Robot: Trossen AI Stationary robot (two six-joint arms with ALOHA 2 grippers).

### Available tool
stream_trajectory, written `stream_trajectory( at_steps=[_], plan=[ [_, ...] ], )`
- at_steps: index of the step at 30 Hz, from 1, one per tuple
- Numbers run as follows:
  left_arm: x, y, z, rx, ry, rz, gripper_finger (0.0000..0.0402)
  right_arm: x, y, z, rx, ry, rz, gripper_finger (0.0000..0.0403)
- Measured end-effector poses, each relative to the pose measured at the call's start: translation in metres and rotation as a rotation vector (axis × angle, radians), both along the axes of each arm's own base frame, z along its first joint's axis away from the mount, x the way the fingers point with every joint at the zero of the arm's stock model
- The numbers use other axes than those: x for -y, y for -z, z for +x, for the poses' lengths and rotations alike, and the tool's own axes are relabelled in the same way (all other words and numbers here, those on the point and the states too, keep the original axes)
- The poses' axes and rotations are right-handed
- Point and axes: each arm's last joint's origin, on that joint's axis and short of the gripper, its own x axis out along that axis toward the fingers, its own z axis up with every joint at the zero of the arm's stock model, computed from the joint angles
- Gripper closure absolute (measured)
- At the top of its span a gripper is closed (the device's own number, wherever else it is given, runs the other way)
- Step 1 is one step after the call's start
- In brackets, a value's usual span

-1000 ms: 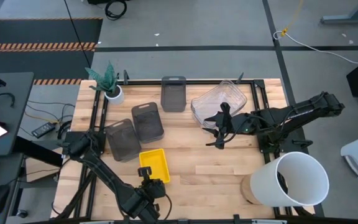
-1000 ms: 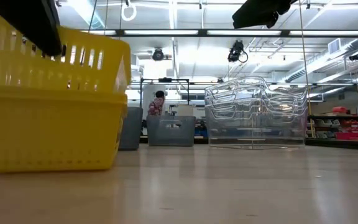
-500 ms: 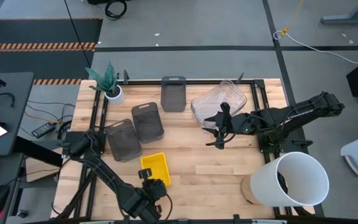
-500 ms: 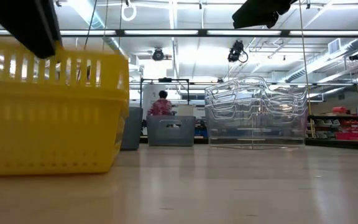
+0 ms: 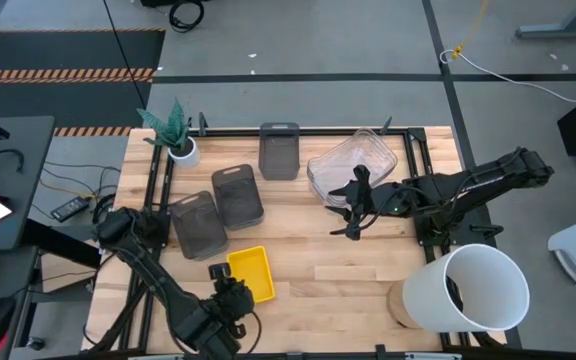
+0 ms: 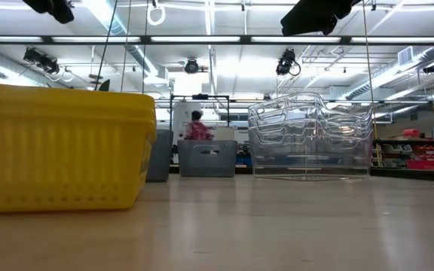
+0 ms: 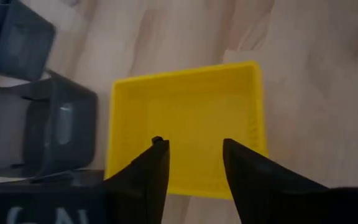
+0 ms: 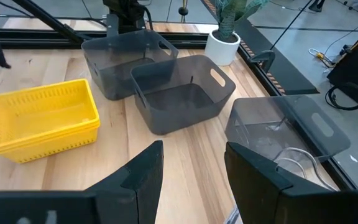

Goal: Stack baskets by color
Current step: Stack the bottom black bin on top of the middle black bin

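A nested stack of yellow baskets (image 5: 251, 272) (image 7: 188, 127) rests flat on the table near its front edge. My left gripper (image 5: 230, 292) (image 7: 194, 148) hovers open just above the stack's near rim, touching nothing. Three dark grey baskets (image 5: 279, 150) (image 5: 238, 195) (image 5: 197, 223) stand apart at the back left. A stack of clear baskets (image 5: 353, 165) (image 6: 311, 135) stands at the back right. My right gripper (image 5: 354, 226) (image 8: 191, 158) hangs open in the air just in front of the clear stack.
A big white bucket (image 5: 473, 290) stands at the near right corner. A small white plant pot (image 5: 180, 148) sits at the far left corner. Bare wood lies between the yellow stack and the bucket. A person (image 6: 197, 126) is in the room beyond the table.
My left gripper has opened and let go of the top yellow basket, then risen and drawn back a little toward the table's near left. The basket, tilted and raised before, has dropped level into the yellow stack.
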Motion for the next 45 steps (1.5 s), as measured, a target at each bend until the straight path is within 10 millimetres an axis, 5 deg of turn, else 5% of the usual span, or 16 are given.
stream_trajectory(
  at_steps=[8,21,27,33,45],
  plan=[
    [-0.009,-0.006,-0.013,-0.075,-0.01,0.083,0.0272,0.0,0.001,0.001,-0.005,-0.001,-0.003,0.0226],
    [-0.028,-0.047,-0.035,0.004,-0.014,0.087,0.0286,0.0,0.001,0.001,-0.005,-0.001,-0.004,0.0226],
    [-0.03,-0.047,-0.038,0.011,-0.008,0.145,0.0286,0.0,0.001,0.001,-0.005,0.0,-0.004,0.0226],
    [-0.045,-0.023,-0.052,-0.02,-0.042,0.212,0.0286,0.0,0.001,0.001,-0.005,0.0,-0.004,0.0226],
    [-0.089,-0.01,-0.089,0.066,-0.126,-0.028,0.0286,0.002,0.0,0.002,0.003,0.007,-0.002,0.0226]
  ],
)
